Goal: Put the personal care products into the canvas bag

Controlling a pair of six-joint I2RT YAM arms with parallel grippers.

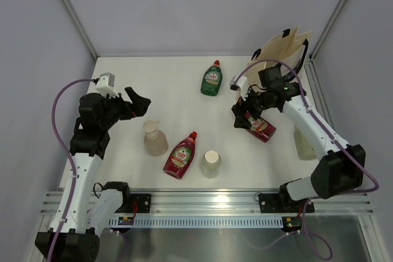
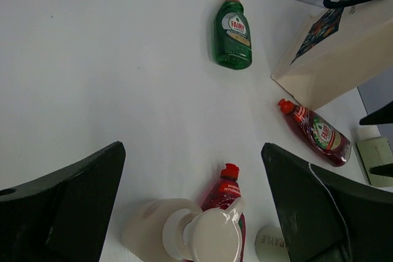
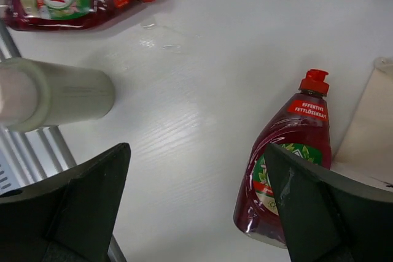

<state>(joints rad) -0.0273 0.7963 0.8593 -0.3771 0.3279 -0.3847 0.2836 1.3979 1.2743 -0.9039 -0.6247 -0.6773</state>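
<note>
The canvas bag (image 1: 284, 50) stands upright at the back right, and it also shows in the left wrist view (image 2: 334, 50). A green bottle (image 1: 212, 79) lies near the back middle. One red bottle (image 1: 182, 154) lies front centre, and another red bottle (image 1: 262, 127) lies by the bag. A beige pump bottle (image 1: 155, 140) and a white-capped bottle (image 1: 210, 164) stand near the front. A pale bottle (image 1: 305, 143) lies at the right. My left gripper (image 1: 136, 101) is open and empty above the pump bottle (image 2: 166, 231). My right gripper (image 1: 241, 113) is open and empty, just left of the red bottle (image 3: 288, 151).
The table's metal rail (image 1: 209, 199) runs along the front edge. Grey walls close in the left, back and right. The right arm's link reaches over the pale bottle at the right side.
</note>
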